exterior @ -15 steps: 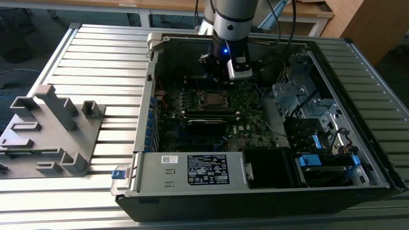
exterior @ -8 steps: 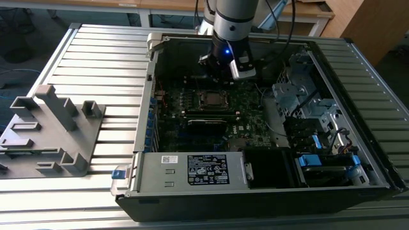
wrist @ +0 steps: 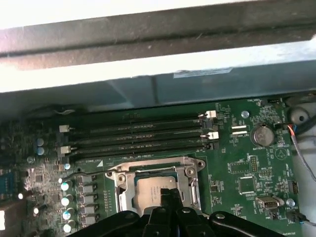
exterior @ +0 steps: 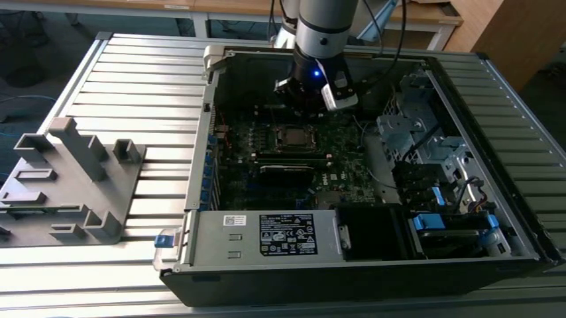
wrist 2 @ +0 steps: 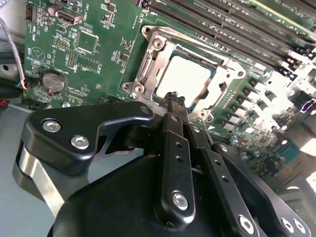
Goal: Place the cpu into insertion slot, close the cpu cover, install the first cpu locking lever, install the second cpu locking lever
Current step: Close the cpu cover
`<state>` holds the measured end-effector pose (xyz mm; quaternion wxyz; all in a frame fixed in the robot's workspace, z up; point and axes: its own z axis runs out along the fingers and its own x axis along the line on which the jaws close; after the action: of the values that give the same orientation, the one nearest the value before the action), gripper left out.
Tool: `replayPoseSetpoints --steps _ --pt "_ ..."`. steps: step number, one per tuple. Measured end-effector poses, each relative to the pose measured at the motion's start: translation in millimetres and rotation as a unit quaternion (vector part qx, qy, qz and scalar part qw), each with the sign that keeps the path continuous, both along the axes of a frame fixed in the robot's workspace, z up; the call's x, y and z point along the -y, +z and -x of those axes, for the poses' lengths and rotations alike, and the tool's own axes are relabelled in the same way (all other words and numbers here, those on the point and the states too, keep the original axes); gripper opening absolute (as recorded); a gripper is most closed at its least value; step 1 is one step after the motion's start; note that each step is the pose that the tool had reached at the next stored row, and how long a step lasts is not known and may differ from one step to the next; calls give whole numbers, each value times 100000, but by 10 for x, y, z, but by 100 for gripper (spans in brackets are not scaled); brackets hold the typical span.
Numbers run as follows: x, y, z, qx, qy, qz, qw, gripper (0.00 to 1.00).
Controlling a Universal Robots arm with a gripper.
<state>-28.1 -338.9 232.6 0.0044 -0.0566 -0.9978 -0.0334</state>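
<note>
Green motherboard (wrist 2: 89,44) lies on the bottom of the open case (exterior: 199,165), which stands on a ribbed metal table (exterior: 132,73). In the second wrist view the cpu (wrist 2: 185,79) sits flat in the slot (wrist 2: 193,53), its pale grey top seen through the window of the cover (wrist 2: 148,61). The cover lies down flat around the cpu. I cannot tell how the locking levers stand.

The gripper (wrist 2: 174,98) is low over the board, and its tip is at the edge of the cover, just beside the cpu. Its two black fingers (wrist 2: 173,148) meet at the tip: the jaws are closed and I see nothing between them. Whether the tip touches the cover I cannot tell.

In the first wrist view the long memory slots (wrist: 138,136) run just beside the cover. A round battery (wrist 2: 53,81) sits well apart from it. On the exterior view's left, a grey plastic fixture (exterior: 71,179) rests on the table, outside the case.
</note>
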Motion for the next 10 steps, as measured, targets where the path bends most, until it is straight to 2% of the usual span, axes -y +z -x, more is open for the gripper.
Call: replayPoseSetpoints --steps 5,8,10 --pt "0 -18 6 -1 220 509 99998 11" --pt "0 -29 6 1 336 1020 99994 11" --pt "1 -30 6 -4 438 1123 99993 11"
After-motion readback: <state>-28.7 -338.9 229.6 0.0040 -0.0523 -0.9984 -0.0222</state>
